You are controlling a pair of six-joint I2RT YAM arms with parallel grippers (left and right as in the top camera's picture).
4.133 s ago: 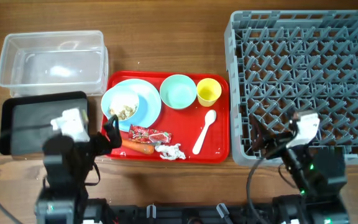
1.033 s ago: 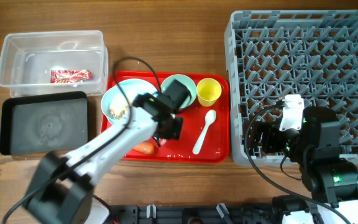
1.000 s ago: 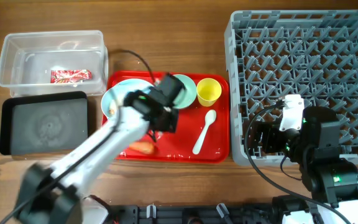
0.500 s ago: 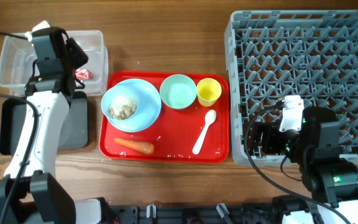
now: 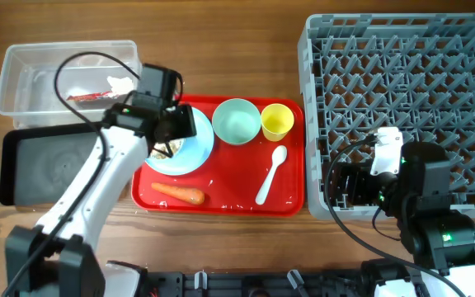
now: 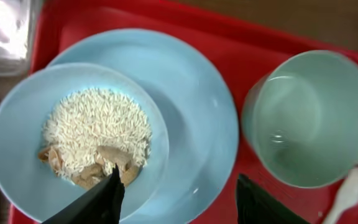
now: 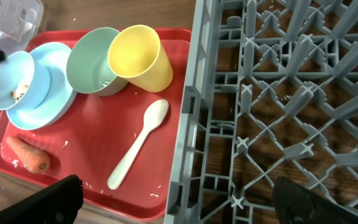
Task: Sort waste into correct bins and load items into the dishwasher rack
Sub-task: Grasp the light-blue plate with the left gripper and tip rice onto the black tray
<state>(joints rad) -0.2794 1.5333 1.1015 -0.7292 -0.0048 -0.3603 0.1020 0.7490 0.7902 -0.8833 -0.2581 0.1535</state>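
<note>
Over the red tray (image 5: 229, 202): left pincer (image 6: 178, 175), jaws spread and empty, above the light blue cup (image 6: 17, 155) of food scraps (image 6: 98, 134).
Blue dish (image 6: 197, 124): carries that cup.
Clear tub (image 5: 11, 58): red wrapper (image 5: 89, 97), probably the tissue (image 5: 120, 82) too.
Right pincer (image 7: 178, 183): wide open, empty, at the rack (image 5: 402, 74) edge.
Carrot stick (image 5: 177, 194): on the tray.

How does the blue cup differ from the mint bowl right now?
The blue cup holds food scraps, rice and brown bits; the mint bowl is empty. The blue cup stands on the blue dish, while the mint bowl sits straight on the red tray. One is light blue, the other pale green. Both stand upright, mouth up.
</note>
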